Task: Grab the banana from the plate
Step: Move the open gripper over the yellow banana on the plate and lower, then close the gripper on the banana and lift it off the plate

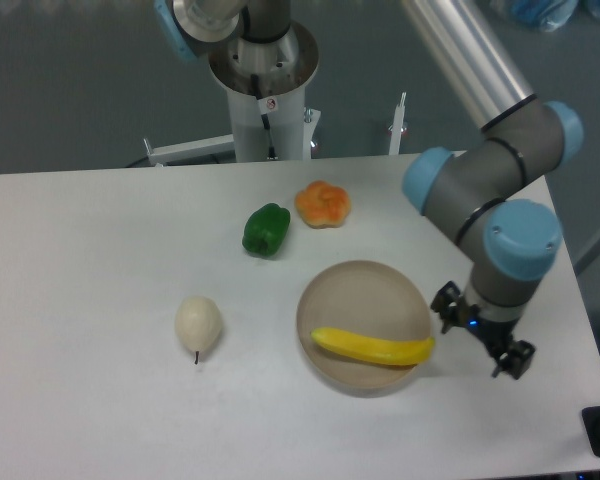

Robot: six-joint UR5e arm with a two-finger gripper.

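Observation:
The yellow banana (pixel 372 347) lies across the front part of the round tan plate (pixel 365 295), its right end reaching the plate's right rim. My gripper (pixel 480 332) hangs from the grey and blue arm just right of the plate, close to the banana's right end and not touching it. Its two black fingers (pixel 446 303) stand apart, one by the plate's rim and one toward the table's front right, with nothing between them.
An orange lumpy fruit (pixel 323 204) and a green pepper (pixel 266 229) lie behind the plate. A cream pear (pixel 198 324) lies to the plate's left. The robot base (pixel 265 100) stands at the table's back edge. The table's right edge is near the gripper.

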